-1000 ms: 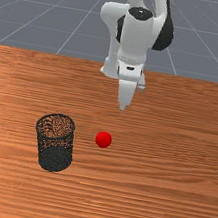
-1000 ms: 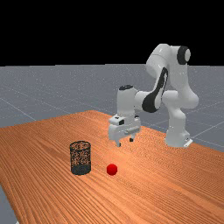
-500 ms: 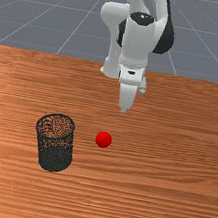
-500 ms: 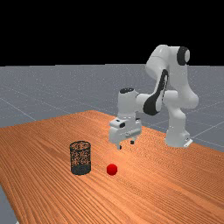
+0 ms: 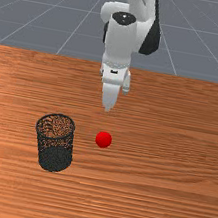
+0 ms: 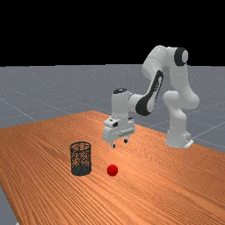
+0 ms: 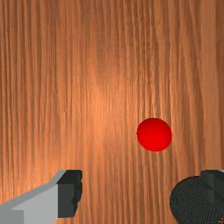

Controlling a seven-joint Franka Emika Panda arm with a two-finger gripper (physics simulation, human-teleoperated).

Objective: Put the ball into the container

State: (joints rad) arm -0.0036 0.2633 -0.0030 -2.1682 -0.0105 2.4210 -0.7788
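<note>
The end effector (image 6: 119, 143) was wide open above the counter (image 5: 159, 181). The red ball (image 5: 103, 139) sat near the black basket (image 5: 55, 159).

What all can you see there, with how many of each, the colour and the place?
ball: one, red, on the table, outside the container
container: one, dark mesh, upright on the table, to the front view's left of the ball
table: one, orange-brown wood, under the ball and container
floor: one, grey with pale lines, beyond the table
arm: one, white and grey with black parts, reaching from the far view's right toward its left
gripper: one, white and grey, above the table, clear of the ball
fingers: two, grey with dark tips, on the gripper, standing apart
</note>
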